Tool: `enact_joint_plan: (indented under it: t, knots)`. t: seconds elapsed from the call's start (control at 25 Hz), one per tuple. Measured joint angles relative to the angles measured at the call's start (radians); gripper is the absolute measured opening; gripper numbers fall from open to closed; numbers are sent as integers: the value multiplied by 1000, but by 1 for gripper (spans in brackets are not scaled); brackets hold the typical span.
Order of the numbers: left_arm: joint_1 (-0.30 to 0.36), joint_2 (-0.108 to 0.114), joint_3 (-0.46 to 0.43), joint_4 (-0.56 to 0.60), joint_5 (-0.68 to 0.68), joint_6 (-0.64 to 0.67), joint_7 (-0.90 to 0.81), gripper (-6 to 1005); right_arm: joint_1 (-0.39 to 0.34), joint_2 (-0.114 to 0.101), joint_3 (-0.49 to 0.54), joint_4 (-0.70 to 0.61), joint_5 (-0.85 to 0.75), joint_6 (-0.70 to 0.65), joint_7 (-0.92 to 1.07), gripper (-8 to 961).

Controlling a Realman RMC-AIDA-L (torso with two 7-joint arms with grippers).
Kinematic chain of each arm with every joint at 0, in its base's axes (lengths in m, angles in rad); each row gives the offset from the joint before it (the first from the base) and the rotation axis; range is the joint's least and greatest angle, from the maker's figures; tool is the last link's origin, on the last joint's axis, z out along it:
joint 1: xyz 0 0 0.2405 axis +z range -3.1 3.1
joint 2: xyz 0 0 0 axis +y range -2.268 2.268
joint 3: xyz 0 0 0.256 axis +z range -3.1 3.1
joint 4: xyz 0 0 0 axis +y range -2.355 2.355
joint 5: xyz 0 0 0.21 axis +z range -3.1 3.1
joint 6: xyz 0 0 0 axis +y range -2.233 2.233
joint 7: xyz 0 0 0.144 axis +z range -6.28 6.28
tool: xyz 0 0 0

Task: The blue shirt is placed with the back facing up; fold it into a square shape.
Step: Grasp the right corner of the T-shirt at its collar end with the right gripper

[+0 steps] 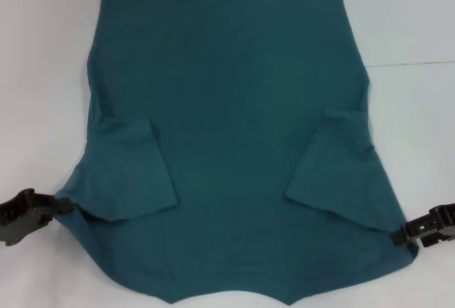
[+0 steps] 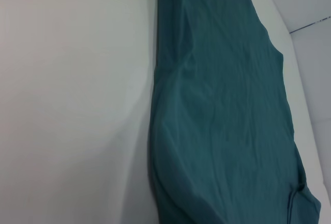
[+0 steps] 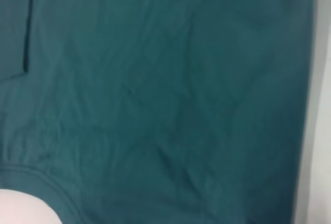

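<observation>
The blue shirt (image 1: 227, 109) lies spread on the white table (image 1: 43, 73), plain side up. Both short sleeves are folded inward over the body, and the collar end is nearest me. My left gripper (image 1: 65, 205) is at the shirt's near left shoulder corner, shut on the cloth edge, which is drawn to a point toward it. My right gripper (image 1: 398, 235) is open at the near right shoulder corner. In the left wrist view the blue shirt (image 2: 222, 110) runs along bare table. The blue shirt (image 3: 165, 89) fills the right wrist view, where the collar hem (image 3: 31, 175) shows.
The white table surrounds the shirt on the left, right and far sides. A thin seam line (image 1: 412, 62) crosses the table at the right. The shirt's near edge reaches the bottom of the head view.
</observation>
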Motion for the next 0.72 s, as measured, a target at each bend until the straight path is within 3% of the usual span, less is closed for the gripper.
enact_joint_plan:
  t: [0.72]
  knots:
    - [3,-1,-3,0,0,-2,0,27,25,33,-29,8,-14,32,7,868]
